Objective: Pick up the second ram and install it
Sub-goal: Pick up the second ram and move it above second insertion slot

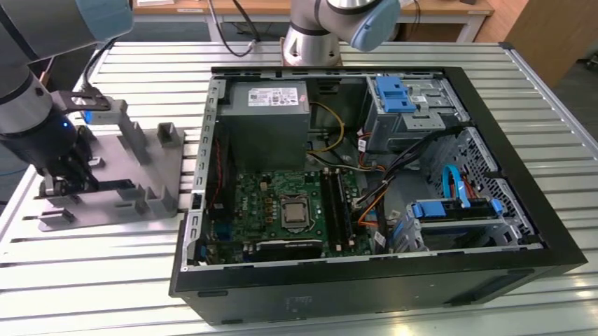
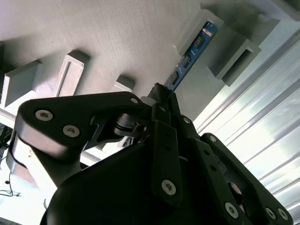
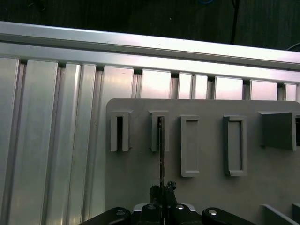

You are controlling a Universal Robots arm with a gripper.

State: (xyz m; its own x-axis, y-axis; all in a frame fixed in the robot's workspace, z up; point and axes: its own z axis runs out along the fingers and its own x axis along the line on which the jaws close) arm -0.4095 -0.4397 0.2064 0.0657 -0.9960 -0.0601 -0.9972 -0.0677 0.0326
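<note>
One open computer case (image 1: 374,283), one green motherboard (image 1: 266,203), one grey power supply (image 1: 266,122), two bright-blue drive latches (image 1: 394,94), one grey fixture plate (image 1: 112,210), one blue ram stick (image 2: 187,58), one hand (image 2: 161,91), one robot arm (image 1: 28,119), one slatted metal table (image 1: 94,280).

No legible text, number or sign is presented. In the exterior view a white label (image 1: 277,96) is carried on the power supply (image 1: 266,129), but its print cannot be made out. In the second wrist view a small white sticker (image 2: 206,31) is borne by the second ram (image 2: 187,58); its marks cannot be read.
</note>
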